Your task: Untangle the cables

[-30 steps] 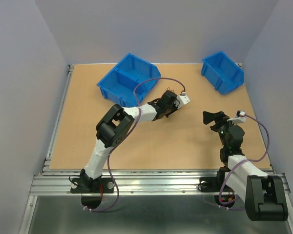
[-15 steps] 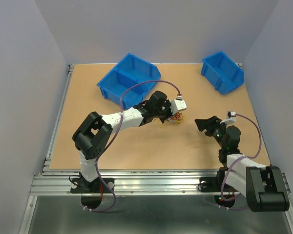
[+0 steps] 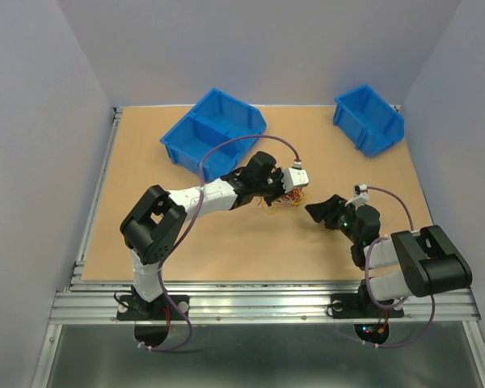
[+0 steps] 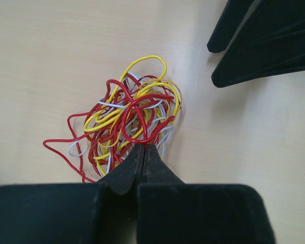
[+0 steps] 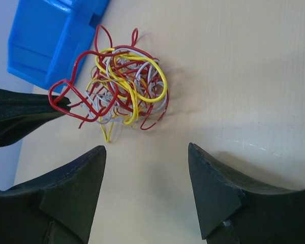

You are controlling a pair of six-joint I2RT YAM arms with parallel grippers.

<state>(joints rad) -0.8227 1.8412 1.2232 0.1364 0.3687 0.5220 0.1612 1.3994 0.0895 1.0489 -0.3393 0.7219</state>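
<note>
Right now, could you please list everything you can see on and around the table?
cables: one tangled bunch, red, yellow and white, middle of the table
large bin: one, blue, far side, left of centre
small bin: one, blue, far right corner
table: one, tan, under everything
left gripper: one, black, shut on strands at the edge of the bunch
right gripper: one, black, open, facing the bunch without touching it

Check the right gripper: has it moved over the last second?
Yes. In the top view the right gripper has slid left, away from the small blue bin and toward the cables, jaws open.
</note>
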